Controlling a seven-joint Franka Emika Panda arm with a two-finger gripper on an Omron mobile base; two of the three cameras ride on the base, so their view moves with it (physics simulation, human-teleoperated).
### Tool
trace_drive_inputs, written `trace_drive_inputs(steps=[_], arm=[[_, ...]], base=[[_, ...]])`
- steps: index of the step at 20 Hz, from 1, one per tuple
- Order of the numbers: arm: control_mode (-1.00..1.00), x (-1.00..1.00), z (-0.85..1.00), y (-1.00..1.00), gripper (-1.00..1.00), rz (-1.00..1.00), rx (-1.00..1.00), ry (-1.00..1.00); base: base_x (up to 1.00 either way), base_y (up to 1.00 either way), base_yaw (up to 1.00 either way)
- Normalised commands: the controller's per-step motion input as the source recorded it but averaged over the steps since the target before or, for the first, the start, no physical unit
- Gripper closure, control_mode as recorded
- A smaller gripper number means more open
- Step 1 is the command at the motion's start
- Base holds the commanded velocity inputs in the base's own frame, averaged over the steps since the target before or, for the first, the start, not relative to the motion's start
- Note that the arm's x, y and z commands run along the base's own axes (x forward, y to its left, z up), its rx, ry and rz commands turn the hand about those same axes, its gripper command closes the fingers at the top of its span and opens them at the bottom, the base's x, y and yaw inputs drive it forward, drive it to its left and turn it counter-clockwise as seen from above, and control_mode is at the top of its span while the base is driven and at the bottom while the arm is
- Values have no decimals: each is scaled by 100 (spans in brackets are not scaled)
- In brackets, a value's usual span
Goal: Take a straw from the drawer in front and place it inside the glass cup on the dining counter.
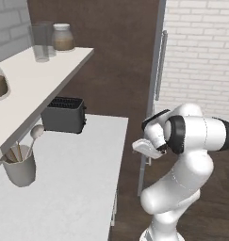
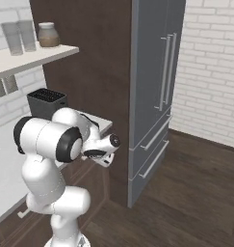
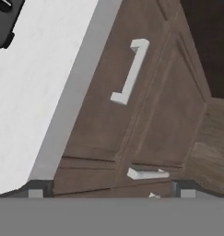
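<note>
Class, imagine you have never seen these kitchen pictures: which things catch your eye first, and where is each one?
The white robot arm with dark joints stands folded beside the white worktop, before a tall grey fridge with long handles. A black toaster sits at the worktop's back under a white shelf holding two tall clear glasses. In the hand view, the open claw faces closed brown wooden drawer fronts with pale handles.

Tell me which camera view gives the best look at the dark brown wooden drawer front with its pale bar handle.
The hand view: the dark brown wooden drawer front faces the camera below the white worktop, shut, its pale bar handle in plain sight. The left base view catches just a sliver under the worktop edge; the right base view has the arm in front.
</note>
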Motion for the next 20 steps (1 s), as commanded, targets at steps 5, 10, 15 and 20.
trace_drive_inputs(steps=[5, 10, 15, 20], arm=[[-100, 33, -20, 1, -100, 1, 17, 2], [-100, 32, -17, 0, -100, 0, 19, 1], [-100, 28, -23, 3, -100, 0, 17, 2], [-100, 25, -22, 26, -100, 0, 11, 6]], base=[[0, 0, 0], [0, 0, 0], [0, 0, 0], [0, 0, 0]])
